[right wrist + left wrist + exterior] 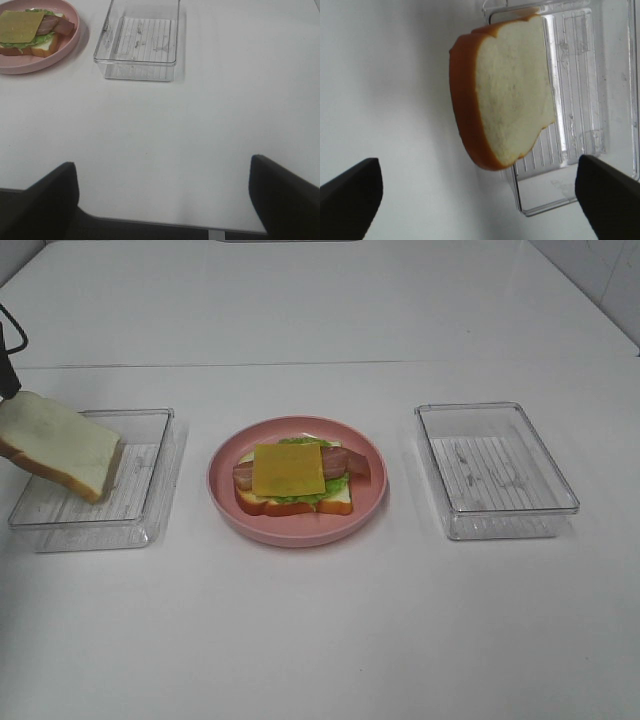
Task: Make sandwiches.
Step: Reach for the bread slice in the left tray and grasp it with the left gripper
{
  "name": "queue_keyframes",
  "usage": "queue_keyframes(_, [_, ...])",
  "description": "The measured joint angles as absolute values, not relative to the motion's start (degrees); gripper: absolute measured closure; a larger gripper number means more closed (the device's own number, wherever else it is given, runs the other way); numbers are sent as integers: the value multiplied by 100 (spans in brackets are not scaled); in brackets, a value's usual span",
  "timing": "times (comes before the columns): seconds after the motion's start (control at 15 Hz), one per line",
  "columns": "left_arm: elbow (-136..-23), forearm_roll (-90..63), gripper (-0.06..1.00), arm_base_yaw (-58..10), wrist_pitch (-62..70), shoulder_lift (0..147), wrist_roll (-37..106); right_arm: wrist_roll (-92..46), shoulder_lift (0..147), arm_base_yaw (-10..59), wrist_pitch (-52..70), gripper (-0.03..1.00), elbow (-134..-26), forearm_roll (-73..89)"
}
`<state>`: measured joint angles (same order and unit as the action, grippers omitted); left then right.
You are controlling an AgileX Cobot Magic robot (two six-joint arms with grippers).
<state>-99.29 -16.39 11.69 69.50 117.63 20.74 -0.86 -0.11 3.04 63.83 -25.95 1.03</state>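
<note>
My left gripper (480, 197): the jaws stand wide open and hold nothing. Both dark fingers (350, 200) have bare space between them.

My right gripper (162, 195): also wide open and holding nothing, hanging over bare table (200, 140).

Top bread slice (512, 95): it sits straight ahead of my left jaws, past the tips and about in the middle of the gap. It is tilted. I think it leans on the wall of the left tray (150, 415), one end up and one end down inside, but I cannot be sure.

Long side of the slice: it runs away from the jaws, so they could close across the short way. The brown crust side faces one finger and the white face is turned up toward the wrist camera.

Sandwich stack (293, 475): it is on the pink plate (225, 502), with the cheese (288, 468) on top and no bread lid yet. It is well apart from my left jaws, across the tray. From my right jaws it is far ahead and off to one side.

Nearer arm: the left one, by a lot.

Edges: the tray wall is right by the slice, so a finger could bump it.

Open room: bare table lies between the tray and the plate. The right tray (135, 62) has nothing in it.
</note>
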Motion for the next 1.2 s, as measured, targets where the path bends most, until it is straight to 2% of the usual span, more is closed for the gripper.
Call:
queue_keyframes(0.53, [-10256, -2406, -1, 1175, 6956, 12754, 2223, -86, -11, 304, 6377, 8, -2595, 103])
queue_keyframes(0.73, [-10256, -2601, 4, 1175, 6956, 12777, 2298, -86, -11, 304, 6348, 8, -2595, 103])
queue_keyframes(0.87, [-10256, -2613, 14, 1175, 6956, 12783, 2315, -86, -11, 304, 6348, 8, -2595, 103])
queue_keyframes(1.2, [-10256, -2613, 46, 1186, 6956, 12783, 1960, -86, -11, 304, 6348, 8, -2595, 103])
